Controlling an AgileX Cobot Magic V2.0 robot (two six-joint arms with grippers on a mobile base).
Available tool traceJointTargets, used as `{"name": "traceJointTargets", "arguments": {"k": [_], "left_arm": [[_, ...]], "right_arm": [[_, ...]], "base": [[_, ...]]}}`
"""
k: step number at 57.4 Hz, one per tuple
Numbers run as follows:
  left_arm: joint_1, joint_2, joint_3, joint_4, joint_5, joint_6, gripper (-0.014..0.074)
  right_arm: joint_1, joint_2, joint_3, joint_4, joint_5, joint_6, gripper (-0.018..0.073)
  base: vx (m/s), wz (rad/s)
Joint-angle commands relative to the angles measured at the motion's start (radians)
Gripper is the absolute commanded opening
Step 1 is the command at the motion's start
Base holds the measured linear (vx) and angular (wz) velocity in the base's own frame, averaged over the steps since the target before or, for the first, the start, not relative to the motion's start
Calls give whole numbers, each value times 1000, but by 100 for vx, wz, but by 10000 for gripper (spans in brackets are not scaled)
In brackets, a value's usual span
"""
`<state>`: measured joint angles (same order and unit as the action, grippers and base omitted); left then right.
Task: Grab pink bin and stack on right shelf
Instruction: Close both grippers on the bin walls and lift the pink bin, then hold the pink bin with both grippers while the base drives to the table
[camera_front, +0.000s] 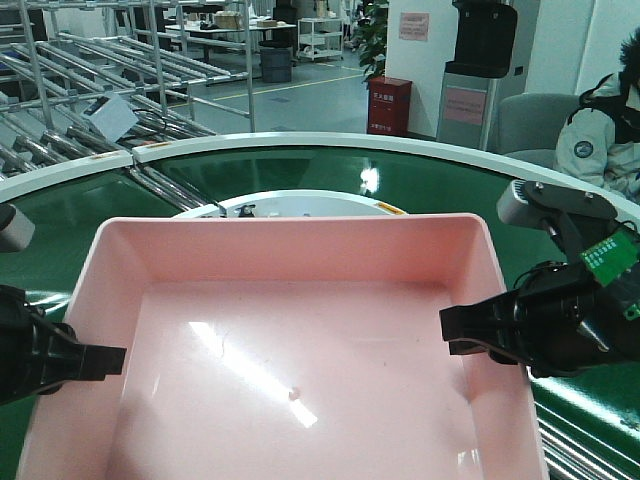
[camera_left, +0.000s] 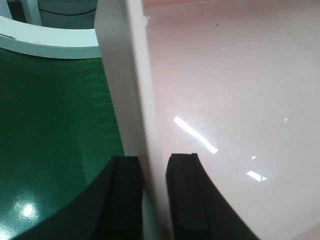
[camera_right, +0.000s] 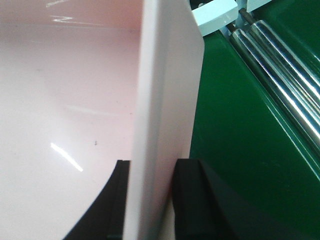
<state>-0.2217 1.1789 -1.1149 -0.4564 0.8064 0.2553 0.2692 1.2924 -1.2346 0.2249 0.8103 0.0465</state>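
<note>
In the front view the pink bin (camera_front: 300, 330) fills the lower middle of the picture, with its open side up, and it is over the bench (camera_front: 250, 170), which is a green curved conveyor belt with a white rim. I cannot tell if the bin rests on the bench or is held a little above it. The left claw (camera_front: 75, 365) is at the left wall of the bin, with one black finger reaching inside over the rim. The right claw (camera_front: 490, 335) is at the right wall in the same manner. A small dark speck (camera_front: 294, 394) lies on the bin floor. Behind the bench stand a red box (camera_front: 388, 105) and metal roller racks (camera_front: 120, 70), and a person in a light jacket (camera_front: 600, 130) sits at the right edge. In the left wrist view the left claw (camera_left: 152, 200) is closed narrowly on the wall of the pink bin (camera_left: 230, 90): one finger presses the outer side and the other the inner side, with only the wall between them. The green bench (camera_left: 55, 125) shows beside the bin. In the right wrist view the right claw (camera_right: 155, 200) grips the pink bin (camera_right: 65, 100) at its wall in the same way, one finger on each side. The green bench (camera_right: 240, 140) and shiny metal rollers (camera_right: 280, 65) lie beside it.
</note>
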Motion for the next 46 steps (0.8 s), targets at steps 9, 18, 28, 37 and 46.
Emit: {"name": "traceJointTargets", "arguments": {"k": [9, 18, 28, 37, 46], "left_arm": [[0, -30, -28, -19, -47, 24, -5], [0, -31, -28, -19, -47, 24, -5], [0, -31, -28, -19, -47, 24, -5], [0, -31, -28, -19, -47, 24, -5], [0, -31, -28, -19, -47, 24, -5]], "right_arm": [[-13, -31, -37, -35, -81, -12, -8], [-13, -31, -37, -35, -81, -12, -8], [-13, -31, -37, -35, -81, -12, -8], [-13, -31, -37, -35, -81, -12, -8], [-13, -31, -37, -35, -81, -12, -8]], "base": [[0, 0], [-1, 1], [-5, 0], [-13, 1], [-21, -1]]}}
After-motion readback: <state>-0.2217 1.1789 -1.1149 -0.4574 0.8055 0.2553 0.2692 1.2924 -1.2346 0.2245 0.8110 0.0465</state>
